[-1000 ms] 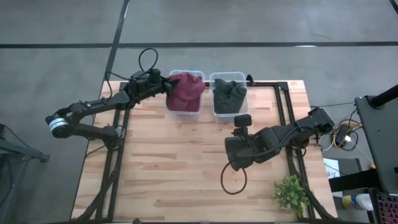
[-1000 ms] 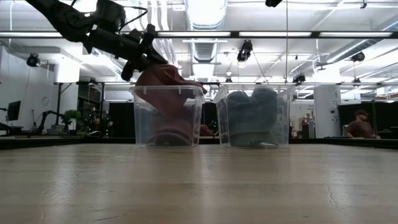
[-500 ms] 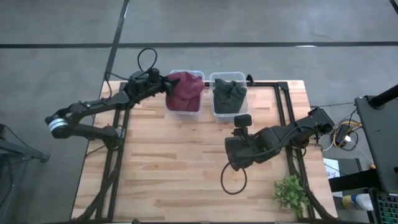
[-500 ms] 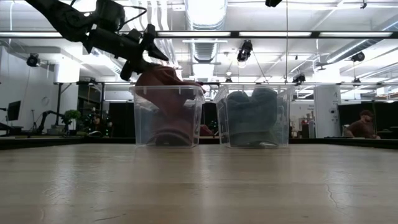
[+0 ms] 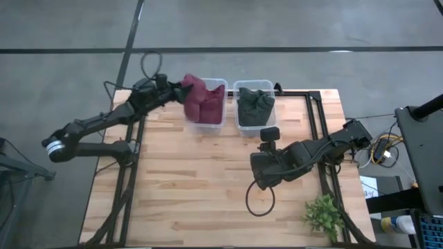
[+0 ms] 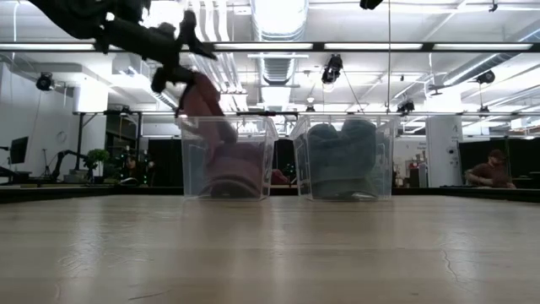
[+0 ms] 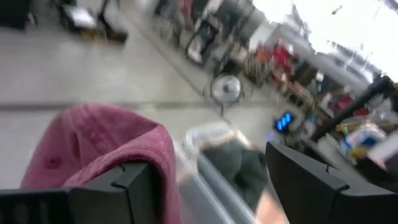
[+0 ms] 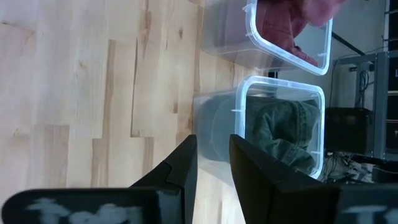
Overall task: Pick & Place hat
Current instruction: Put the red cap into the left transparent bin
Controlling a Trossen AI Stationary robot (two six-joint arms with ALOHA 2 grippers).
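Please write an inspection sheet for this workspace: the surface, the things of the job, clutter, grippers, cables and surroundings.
Surface: wooden table, bare planks in front of the bins.
Job's things: red hat draped over the rim of the left clear bin; dark green hat inside the right clear bin.
Clutter: small green plant at the table's corner.
Grippers: left gripper at the red hat, fingers spread; right gripper waits mid-table, nearly closed, empty.
Cables: black loop beneath the right arm.
Surroundings: seated person far behind.

A potted green plant [image 5: 323, 216] stands at the wooden table's [image 5: 194, 187] near right corner
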